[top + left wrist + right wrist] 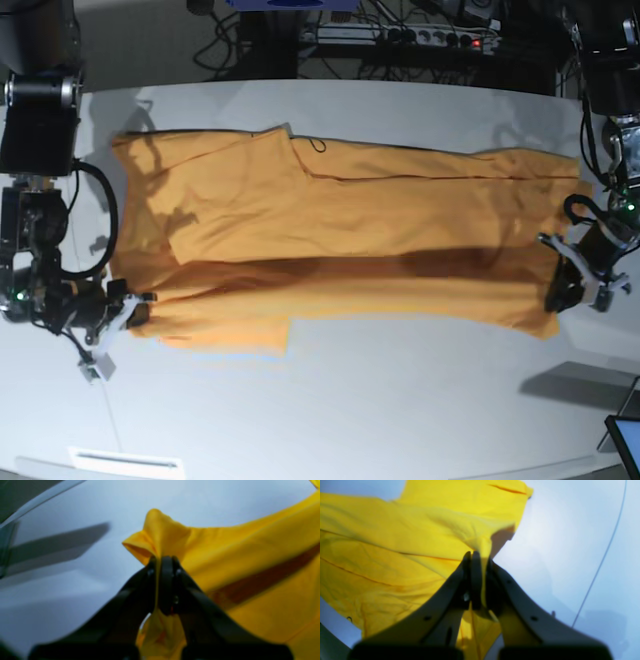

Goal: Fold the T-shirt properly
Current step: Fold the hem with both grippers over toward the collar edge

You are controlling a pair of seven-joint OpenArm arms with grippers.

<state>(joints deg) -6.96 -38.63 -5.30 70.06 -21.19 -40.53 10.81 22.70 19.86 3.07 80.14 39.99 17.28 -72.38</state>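
Our left fingers (pixel 162 562) are clamped tight on a bunched corner of the T-shirt (pixel 340 240), and our right fingers (pixel 476 557) pinch the corner at the opposite end. Between the two grips we've got the near long edge lifted, cloth sagging slightly, the rest spread flat on the white counter (pixel 350 400) beyond us. We judge this a lengthwise fold in hand: next we carry both corners together across to the far edge, level, keeping tension so nothing bunches.

T-shirt (pixel 250 555) blurred, cropped at edges
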